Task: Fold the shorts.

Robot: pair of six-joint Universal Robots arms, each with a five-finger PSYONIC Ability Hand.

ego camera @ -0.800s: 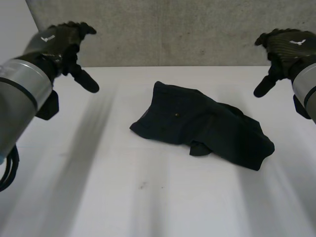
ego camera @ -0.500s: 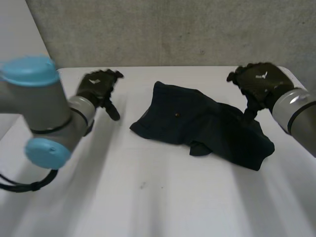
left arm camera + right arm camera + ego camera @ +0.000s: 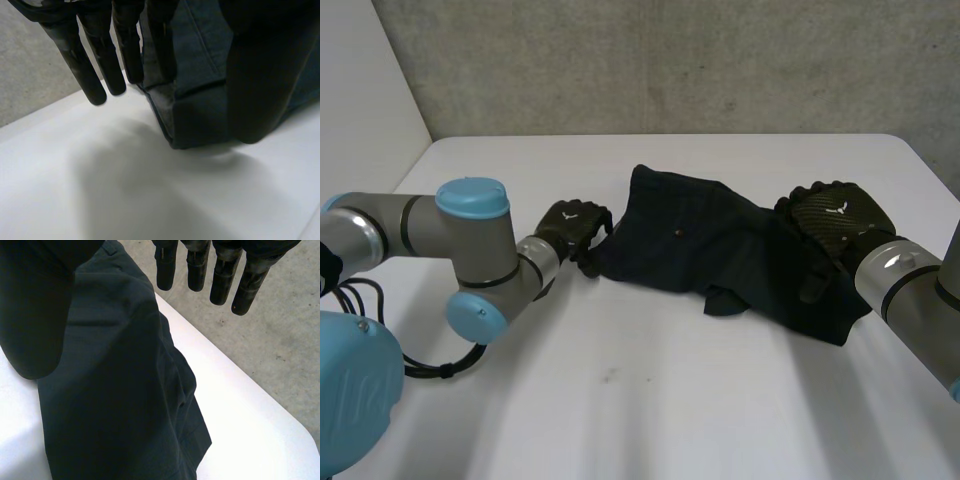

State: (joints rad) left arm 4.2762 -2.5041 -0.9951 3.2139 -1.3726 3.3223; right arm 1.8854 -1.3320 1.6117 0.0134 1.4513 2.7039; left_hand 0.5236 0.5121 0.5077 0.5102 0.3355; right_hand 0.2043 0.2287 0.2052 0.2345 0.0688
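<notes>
- Well, we see the dark shorts point(image 3: 720, 250) lying crumpled on the white worktop point(image 3: 620, 400), about midway between its left and right edges and nearer its far edge.
- We find the left robot hand point(image 3: 570, 228) low at the left corner of the shorts. Its fingers point(image 3: 87, 80) hang straight, and the thumb point(image 3: 255, 95) stands well apart on the other side of the hemmed corner, so nothing is gripped.
- We find the right robot hand point(image 3: 832, 222) over the right end of the shorts, fingers straight and thumb held wide. The cloth lies beneath its palm, unheld, and we cannot tell whether they touch.
- Our left arm point(image 3: 430, 230) stretches low across the worktop's left side.
- A grey concrete wall point(image 3: 670, 60) runs behind the far edge.
</notes>
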